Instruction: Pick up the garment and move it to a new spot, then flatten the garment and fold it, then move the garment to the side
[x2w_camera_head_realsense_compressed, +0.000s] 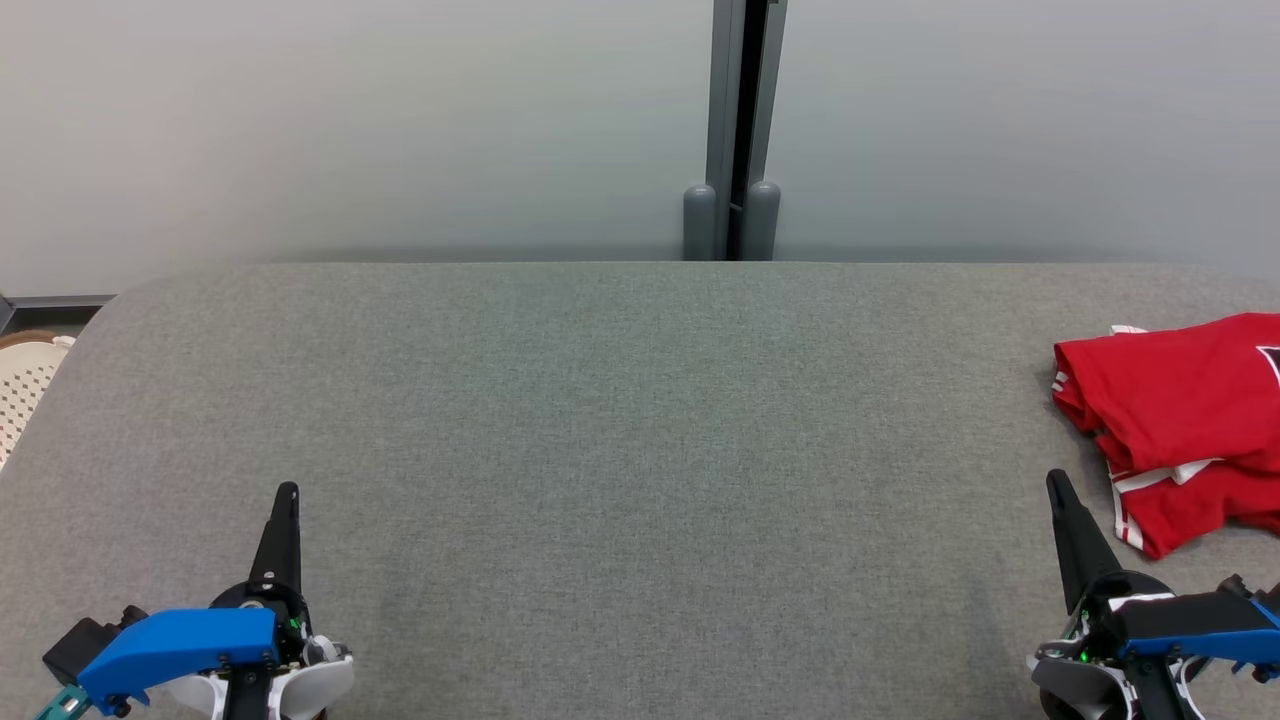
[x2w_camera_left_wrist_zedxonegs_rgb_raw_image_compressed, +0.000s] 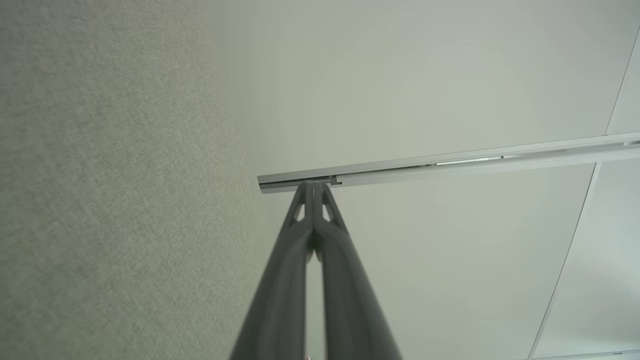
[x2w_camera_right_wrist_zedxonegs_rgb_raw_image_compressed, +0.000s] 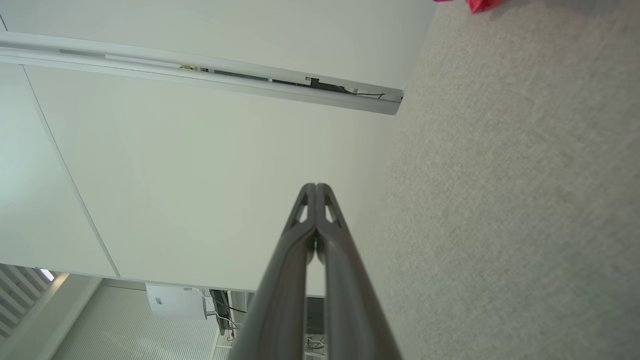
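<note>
The garment (x2w_camera_head_realsense_compressed: 1185, 420) is red with white trim, folded into a loose pile at the table's right edge and cut off by the head view's border; a red corner of it (x2w_camera_right_wrist_zedxonegs_rgb_raw_image_compressed: 481, 4) peeks into the right wrist view. My right gripper (x2w_camera_head_realsense_compressed: 1056, 482) stands shut just left of the pile's near corner, apart from it, holding nothing (x2w_camera_right_wrist_zedxonegs_rgb_raw_image_compressed: 315, 186). Far across the table at the lower left, my left gripper (x2w_camera_head_realsense_compressed: 288, 489) is shut and empty too, its fingertips pressed together (x2w_camera_left_wrist_zedxonegs_rgb_raw_image_compressed: 313, 184).
The grey fabric-covered table (x2w_camera_head_realsense_compressed: 620, 420) spreads wide between the two grippers. Pale wall panels with a dark vertical post (x2w_camera_head_realsense_compressed: 735, 130) stand behind its far edge. A perforated cream object (x2w_camera_head_realsense_compressed: 25, 385) sits off the table's left side.
</note>
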